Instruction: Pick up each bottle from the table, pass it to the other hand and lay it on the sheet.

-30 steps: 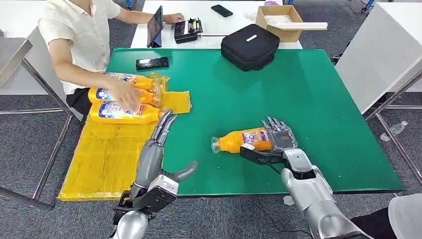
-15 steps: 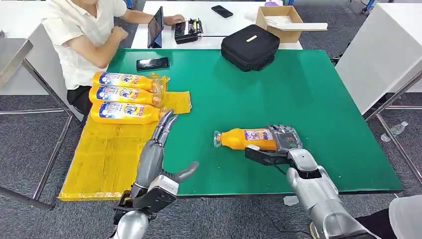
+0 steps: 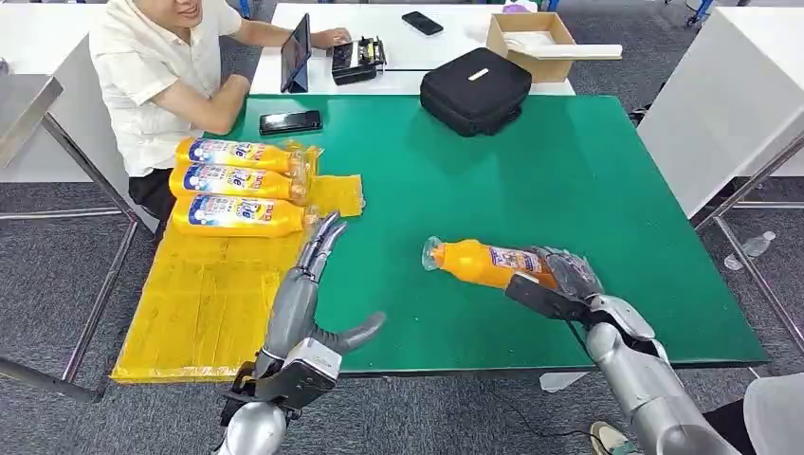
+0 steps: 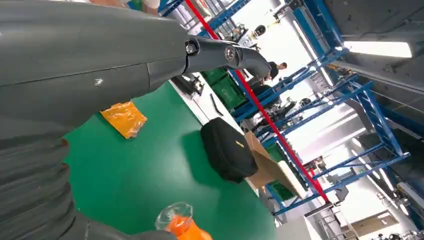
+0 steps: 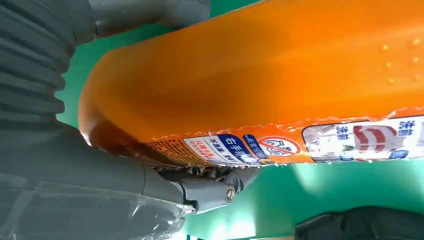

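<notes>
Silver left hand (image 3: 318, 275) at 7 o'clock, fingers extended and apart, holding nothing. Right hand (image 3: 559, 282) at 5 o'clock grips the orange bottle (image 3: 488, 263) by its base, cap pointing to 9 o'clock. Yellow sheet (image 3: 204, 294) at 9 o'clock carries three bottles (image 3: 237, 182)

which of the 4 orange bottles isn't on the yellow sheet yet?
The orange bottle gripped at its base by the right hand over the green table. The other three bottles lie side by side on the yellow sheet.
</notes>
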### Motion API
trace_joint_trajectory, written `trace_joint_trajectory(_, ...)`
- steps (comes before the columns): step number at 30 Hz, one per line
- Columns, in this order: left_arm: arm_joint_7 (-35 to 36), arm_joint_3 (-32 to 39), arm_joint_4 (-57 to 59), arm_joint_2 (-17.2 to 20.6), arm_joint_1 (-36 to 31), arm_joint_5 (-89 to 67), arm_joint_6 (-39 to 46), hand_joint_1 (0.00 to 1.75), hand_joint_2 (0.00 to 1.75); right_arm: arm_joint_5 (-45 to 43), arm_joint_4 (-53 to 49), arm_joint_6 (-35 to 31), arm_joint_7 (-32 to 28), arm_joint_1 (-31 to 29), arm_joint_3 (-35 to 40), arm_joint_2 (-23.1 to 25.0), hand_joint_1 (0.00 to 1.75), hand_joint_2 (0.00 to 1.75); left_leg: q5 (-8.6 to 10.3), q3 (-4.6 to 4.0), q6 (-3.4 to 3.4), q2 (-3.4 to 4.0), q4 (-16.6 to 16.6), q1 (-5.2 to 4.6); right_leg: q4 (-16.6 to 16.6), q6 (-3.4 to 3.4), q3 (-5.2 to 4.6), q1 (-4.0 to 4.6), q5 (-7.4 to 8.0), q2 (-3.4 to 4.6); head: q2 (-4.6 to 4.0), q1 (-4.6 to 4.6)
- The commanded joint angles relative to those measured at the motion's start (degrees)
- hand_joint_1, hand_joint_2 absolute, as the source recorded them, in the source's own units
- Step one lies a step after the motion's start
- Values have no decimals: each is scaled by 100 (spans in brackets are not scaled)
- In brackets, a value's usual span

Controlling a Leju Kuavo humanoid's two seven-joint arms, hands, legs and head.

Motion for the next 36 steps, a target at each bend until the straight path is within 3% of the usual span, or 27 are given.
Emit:
trace_joint_trajectory(1, 5, -207, 331, -182, -24, 15, -7, 0, 175, -28, -75, 139, 105, 436, 50, -69, 175, 175, -4, 18, -1, -13, -6, 7, -13, -23, 30, 11, -8, -23, 0, 0)
trace_joint_trajectory(15, 6, -200, 320, -190, -11, 36, -7, 0, 175, -141, -145, 116, 72, 484, -9, -50, 175, 175, -4, 19, -1, -8, -6, 6, -12, -22, 28, 10, -6, -17, 0, -2)
trace_joint_trajectory(18, 488, 75, 334, -365, 208, 651, -235, 0, 175, -1234, -2031, -1, -131, 1837, -509, 121, 175, 175, -3, 17, -2, -26, -7, 9, -13, -20, 33, 12, -11, -33, 0, 0)
trace_joint_trajectory(20, 809, 192, 517, -365, 254, 1299, -246, 0, 175, -1509, -2972, -120, -182, 2342, -622, 530, 175, 175, -8, 27, -4, -34, -9, 12, -15, -26, 28, 16, -19, -44, 0, -2)
trace_joint_trajectory(22, 971, 343, 707, -365, 273, 1754, -169, 0, 175, -1585, -3504, -179, -154, 2400, -484, 996, 175, 175, -18, 50, -9, -38, -19, 18, -25, -42, 49, 25, -35, -48, 0, 0)
trace_joint_trajectory(23, 1095, 415, 807, -365, 261, 1968, -173, 0, 175, -1592, -3591, -174, -134, 2341, -417, 1156, 175, 175, -15, 24, -2, -19, -16, 10, -15, -9, 48, 13, -22, -10, 0, 2)
trace_joint_trajectory(25, 1333, 558, 1035, -365, 204, 2713, -292, 0, 175, -1597, -3570, -186, -188, 2127, -232, 1330, 175, 175, -28, 18, -7, 17, -9, 13, 0, -13, 37, 19, -22, 22, 0, 0)
trace_joint_trajectory(26, 1358, 596, 1130, -365, 180, 2926, -332, 0, 0, -1674, -3506, -149, -256, 2024, -199, 1400, 175, 175, -41, 23, -15, 34, -8, 7, 4, -20, 30, 18, -23, 35, 0, -7)
trace_joint_trajectory(27, 1358, 636, 1277, -365, 125, 3293, -479, 0, 0, -1771, -3331, -42, -341, 1867, -98, 1433, 175, 175, -42, 19, -20, 53, -10, 6, 7, -17, 13, 18, -18, 52, 0, -4)
trace_joint_trajectory(28, 1094, 534, 1328, -323, 46, 3386, -666, 0, 175, -2001, -3183, 567, -618, 1684, 319, 1204, 175, 175, -31, 2, -17, 27, -9, 4, 8, -6, 0, 13, -17, 26, 0, -7)
trace_joint_trajectory(36, 1051, 539, 1296, -365, -21, 3506, -445, 0, 175, -2189, -3150, 210, -649, 1506, 750, 1356, 175, 175, -25, -9, -13, 20, -2, 7, 10, -7, -8, 9, -19, 20, 0, 0)
